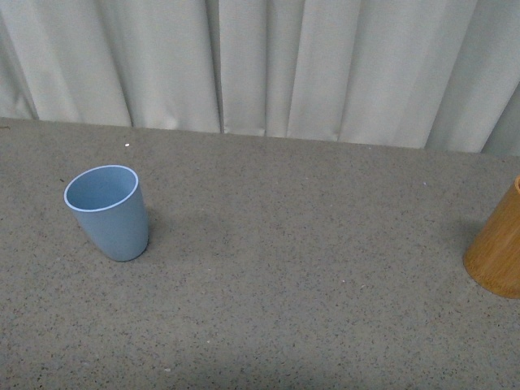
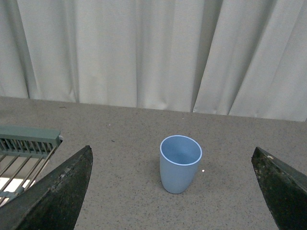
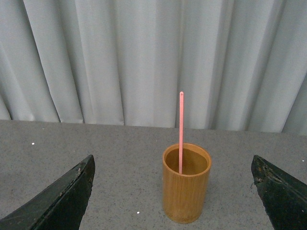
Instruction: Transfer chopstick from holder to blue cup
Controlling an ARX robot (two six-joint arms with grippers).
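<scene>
The light blue cup stands upright and empty at the left of the grey table; it also shows in the left wrist view. The brown wooden holder is cut off by the right edge of the front view. In the right wrist view the holder stands upright with one pink chopstick standing in it. My left gripper is open, well short of the cup. My right gripper is open, well short of the holder. Neither arm shows in the front view.
A grey speckled tabletop runs back to a white curtain. A grey-green wire rack sits at the edge of the left wrist view, beside the left finger.
</scene>
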